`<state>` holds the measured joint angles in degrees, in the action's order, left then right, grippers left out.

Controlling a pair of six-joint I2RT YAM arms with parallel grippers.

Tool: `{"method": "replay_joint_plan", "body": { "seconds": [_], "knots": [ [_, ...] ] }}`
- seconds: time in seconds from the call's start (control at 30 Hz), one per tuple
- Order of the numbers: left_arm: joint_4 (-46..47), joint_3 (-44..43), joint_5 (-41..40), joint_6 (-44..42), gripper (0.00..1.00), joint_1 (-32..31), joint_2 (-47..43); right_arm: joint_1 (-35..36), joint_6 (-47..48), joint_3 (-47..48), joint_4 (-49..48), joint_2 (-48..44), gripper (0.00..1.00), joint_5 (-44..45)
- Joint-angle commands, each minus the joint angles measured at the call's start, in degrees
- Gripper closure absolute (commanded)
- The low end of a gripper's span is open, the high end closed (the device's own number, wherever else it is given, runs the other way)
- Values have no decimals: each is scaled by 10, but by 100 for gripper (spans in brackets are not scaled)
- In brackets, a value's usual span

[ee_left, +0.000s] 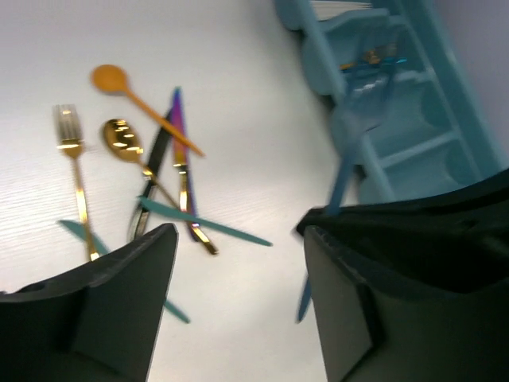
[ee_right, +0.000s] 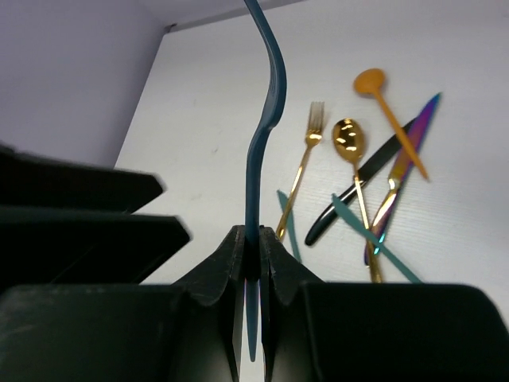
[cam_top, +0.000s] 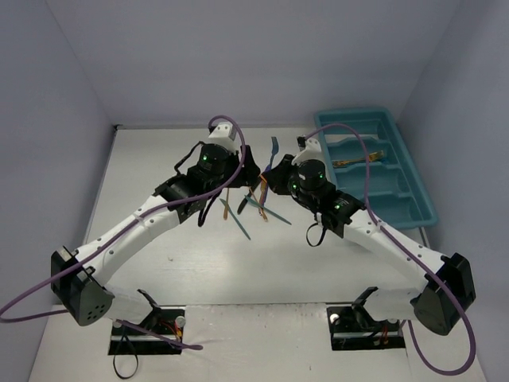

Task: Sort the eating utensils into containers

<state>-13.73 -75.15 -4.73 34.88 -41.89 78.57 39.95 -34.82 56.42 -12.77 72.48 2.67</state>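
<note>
Nearest the arm bases, the white worktop [cam_top: 199, 263] carries an unsorted cluster of utensils: a slim gold metal fork [ee_left: 73, 159], a gold spoon [ee_left: 121, 137], an orange long-handled spoon [ee_left: 111, 79], a black knife [ee_left: 155, 163], a purple-iridescent knife [ee_left: 178, 127] and thin teal-blue pieces [ee_left: 199, 223]. Several of them cross or overlap one another. Just beyond the cluster the two arms meet above the worktop. The right tool [ee_right: 253, 247] is pressed together on the handle of a dark teal-blue fork [ee_right: 266, 119], which stands upright out of the jaws with its head pointing up. The left tool [ee_left: 238, 263] is spread and holds nothing, though the same fork shows blurred close by its right finger. Farther off to the right lies the long teal-blue plastic tray [cam_top: 406, 211], divided crosswise. One middle compartment holds at least one gold piece [cam_top: 358, 161] and the far end shows pale slivers – too cropped to name. The nearest compartment looks bare. Assessment: the work is partly done, with a few items binned, one fork in transit and not yet deposited, and roughly six or more pieces left on the worktop – the larger share remains.
</note>
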Motion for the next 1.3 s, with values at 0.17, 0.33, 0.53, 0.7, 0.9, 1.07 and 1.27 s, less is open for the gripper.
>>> {"method": "replay_joint_plan", "body": {
  "seconds": [0.17, 0.33, 0.53, 0.7, 0.9, 1.07, 1.27],
  "knots": [
    [-85, 16, -180, -69, 31, 1, -90, -160, -74, -25, -43, 1, 100, 135],
    [-104, 72, -188, -62, 31, 2, -113, -271, -125, 2, -46, 86, 100, 155],
    [-113, 142, -156, -29, 31, 3, -122, -351, -171, 95, -55, 224, 100, 160],
    [-121, 180, -147, -12, 31, 1, -142, -393, -193, 180, -55, 322, 100, 177],
    [-135, 198, -145, -6, 31, 1, -145, -429, -219, 255, -54, 404, 90, 166],
    [-134, 190, -143, -8, 31, 2, -124, -449, -218, 266, -54, 415, 62, 134],
    [-126, 147, -134, -24, 31, 3, -62, -455, -147, 241, -53, 341, 50, 97]
  ]
}}
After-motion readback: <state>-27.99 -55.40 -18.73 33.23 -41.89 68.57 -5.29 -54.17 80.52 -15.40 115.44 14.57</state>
